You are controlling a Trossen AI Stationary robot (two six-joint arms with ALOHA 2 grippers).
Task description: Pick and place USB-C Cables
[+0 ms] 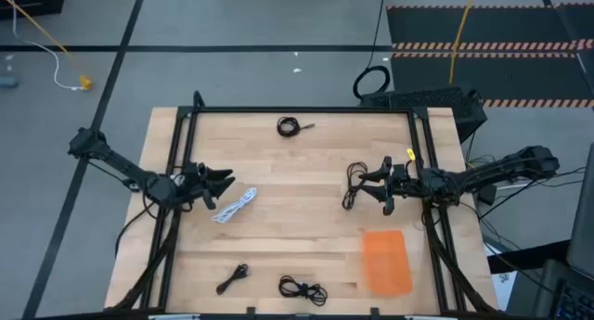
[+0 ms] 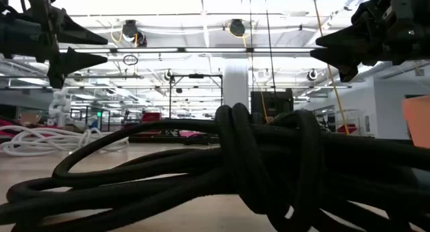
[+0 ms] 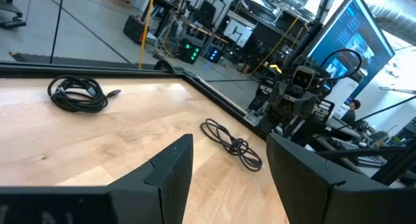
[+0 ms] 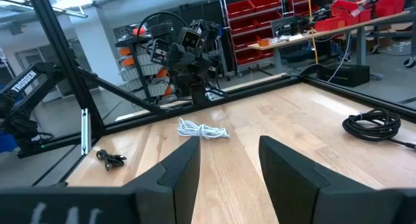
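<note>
Five coiled cables lie flat on the wooden table. One black coil (image 1: 290, 126) (image 3: 78, 94) (image 4: 372, 124) is near the far edge. A white one (image 1: 234, 206) (image 4: 203, 129) lies just near-side of my left gripper (image 1: 225, 183) (image 3: 227, 141). A loose black cable (image 1: 353, 185) (image 3: 231, 143) lies under the tips of my right gripper (image 1: 367, 185) (image 4: 229, 144). Two more black bundles (image 1: 232, 278) (image 1: 302, 288) lie by the near edge; one of them fills the low view (image 2: 255, 171). Both grippers are open, held above the table and pointing at each other.
An orange flat piece (image 1: 387, 261) lies on the table's near right part. A black frame (image 1: 297, 109) runs along the far and side edges. A large black cable ring (image 1: 371, 82) and a yellow cord (image 1: 459, 32) lie on the floor beyond the table.
</note>
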